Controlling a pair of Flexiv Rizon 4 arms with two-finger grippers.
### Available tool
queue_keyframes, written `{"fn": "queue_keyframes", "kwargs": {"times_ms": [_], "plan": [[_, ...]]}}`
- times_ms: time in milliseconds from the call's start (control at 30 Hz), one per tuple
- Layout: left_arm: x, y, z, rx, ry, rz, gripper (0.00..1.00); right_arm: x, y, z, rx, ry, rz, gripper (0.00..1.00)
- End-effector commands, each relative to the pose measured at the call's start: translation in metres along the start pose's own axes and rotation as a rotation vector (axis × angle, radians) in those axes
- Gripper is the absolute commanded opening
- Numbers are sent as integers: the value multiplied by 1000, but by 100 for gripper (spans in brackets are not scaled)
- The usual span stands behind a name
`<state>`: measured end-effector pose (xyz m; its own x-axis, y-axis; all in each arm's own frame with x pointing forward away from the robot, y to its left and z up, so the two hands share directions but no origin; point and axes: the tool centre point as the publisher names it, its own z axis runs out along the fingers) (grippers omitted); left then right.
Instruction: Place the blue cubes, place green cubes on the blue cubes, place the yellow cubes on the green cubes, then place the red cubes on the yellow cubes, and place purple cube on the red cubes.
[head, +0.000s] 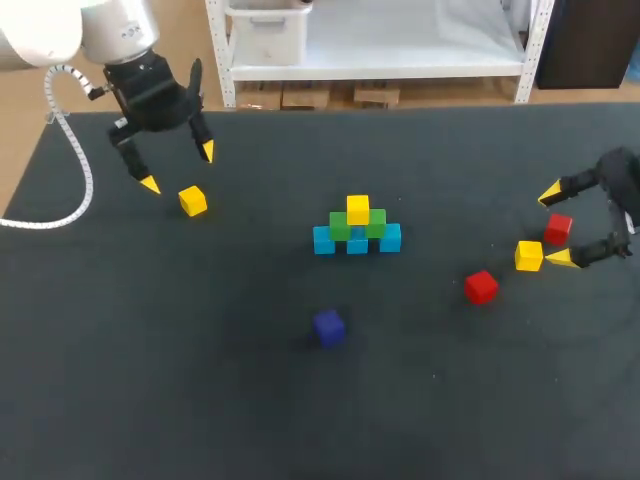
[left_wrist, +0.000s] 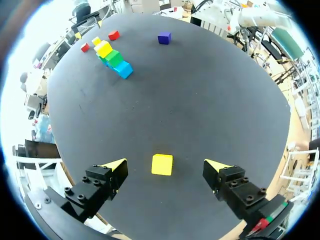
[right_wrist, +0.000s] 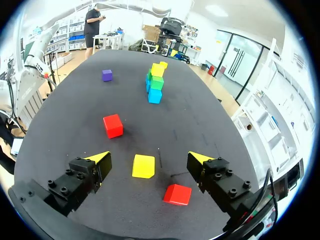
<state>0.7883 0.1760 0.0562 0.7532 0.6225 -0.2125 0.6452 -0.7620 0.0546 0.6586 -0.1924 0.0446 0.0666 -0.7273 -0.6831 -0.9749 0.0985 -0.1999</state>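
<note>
A pyramid (head: 357, 228) stands mid-table: three blue cubes, two green cubes on them, one yellow cube on top. My left gripper (head: 178, 168) hangs open at the far left, over a loose yellow cube (head: 193, 201); in its wrist view that yellow cube (left_wrist: 162, 164) lies between the spread fingers, untouched. My right gripper (head: 555, 227) is open at the right edge. A second yellow cube (right_wrist: 143, 166) lies between its fingers, with one red cube (right_wrist: 177, 194) just behind that and another red cube (right_wrist: 113, 125) ahead. The purple cube (head: 328, 327) sits alone near the front.
The black table (head: 200, 380) holds nothing else. In the left wrist view the pyramid (left_wrist: 112, 57) and the purple cube (left_wrist: 164, 37) lie far ahead. From the right wrist, the pyramid (right_wrist: 155, 82) is beyond the red cube.
</note>
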Motion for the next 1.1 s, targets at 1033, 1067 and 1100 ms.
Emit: {"fn": "queue_keyframes", "kwargs": {"times_ms": [1033,1067,1100], "plan": [[13,3,51,61,-33,-27,100,1,0,1,1,-4,-1,100],[13,3,51,62,-33,-26,100,1,0,1,1,-4,-1,100],[12,3,52,63,-33,-26,100,1,0,1,1,-4,-1,100]]}}
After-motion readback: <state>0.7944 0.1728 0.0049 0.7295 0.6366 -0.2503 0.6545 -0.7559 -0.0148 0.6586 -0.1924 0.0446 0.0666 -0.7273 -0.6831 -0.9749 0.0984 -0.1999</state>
